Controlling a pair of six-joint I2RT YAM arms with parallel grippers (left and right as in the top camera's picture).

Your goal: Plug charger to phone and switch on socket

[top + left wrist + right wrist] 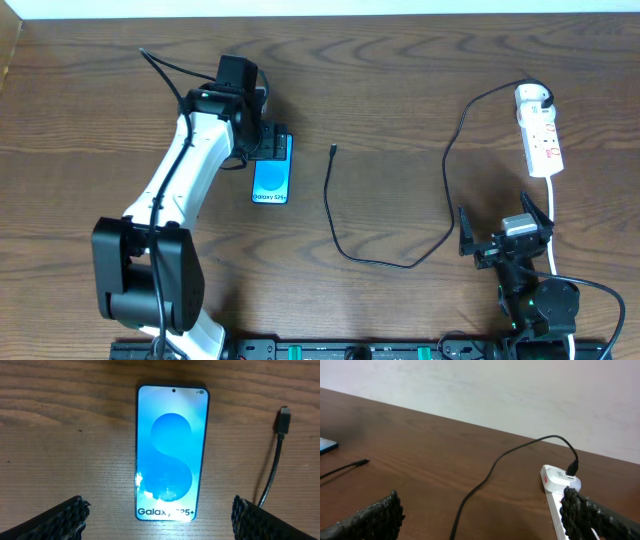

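The phone lies flat on the wooden table, its blue screen up, the "Galaxy" end toward the front; it fills the left wrist view. My left gripper hovers over its far end, open and empty. The charger cable loops across the table; its plug tip lies loose right of the phone. Its white adapter head sits in the socket at the far right. My right gripper is open and empty, in front of the socket.
The socket's white cord runs down past my right gripper toward the front edge. The left arm's white links and black base stand at the front left. A pale wall lies beyond the table's far edge.
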